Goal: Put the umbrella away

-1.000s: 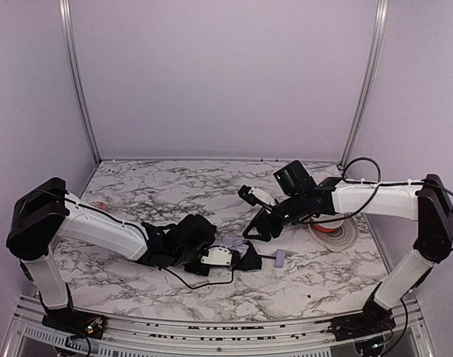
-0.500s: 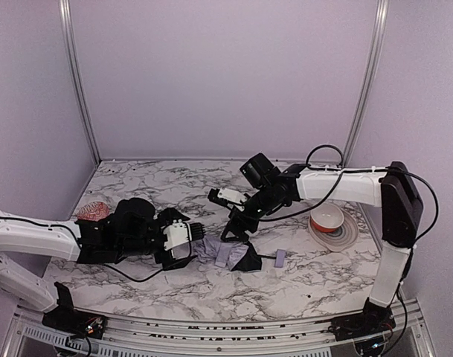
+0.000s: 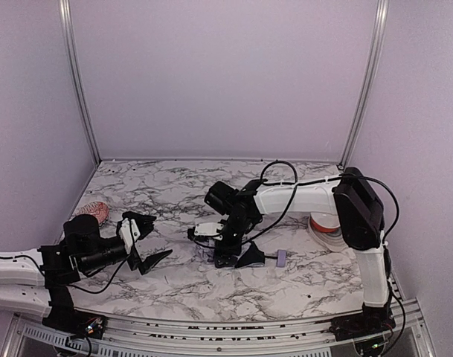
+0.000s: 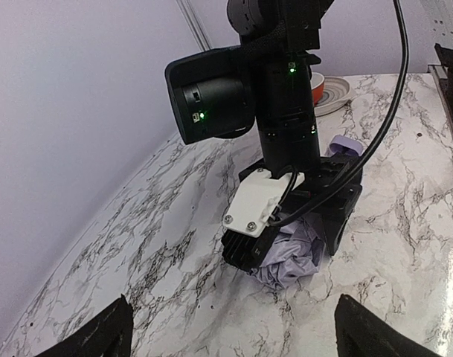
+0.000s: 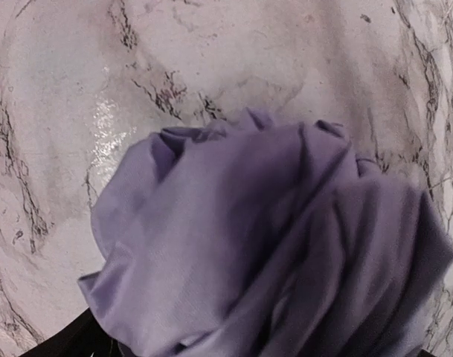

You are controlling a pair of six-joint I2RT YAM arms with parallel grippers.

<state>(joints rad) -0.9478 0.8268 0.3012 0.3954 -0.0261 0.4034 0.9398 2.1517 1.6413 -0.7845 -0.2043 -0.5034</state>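
Top external shows you the left gripper (image 3: pixel 149 241), jaws wide apart, well left of the umbrella (image 3: pixel 246 257) crumpled on the table (image 3: pixel 174 195). Left wrist shows you the right gripper (image 4: pixel 289 249) down over its cloth, jaws apart. Right wrist shows only that cloth

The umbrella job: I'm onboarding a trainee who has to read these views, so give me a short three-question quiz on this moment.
1. True or false: the left gripper is gripping the umbrella.
2. Which gripper is down over the umbrella? A) left B) right gripper C) neither
3. Which small lavender part of the umbrella lies to the robot's right of that gripper?

Key:
1. False. It stands open, well apart from the umbrella.
2. B.
3. The handle.
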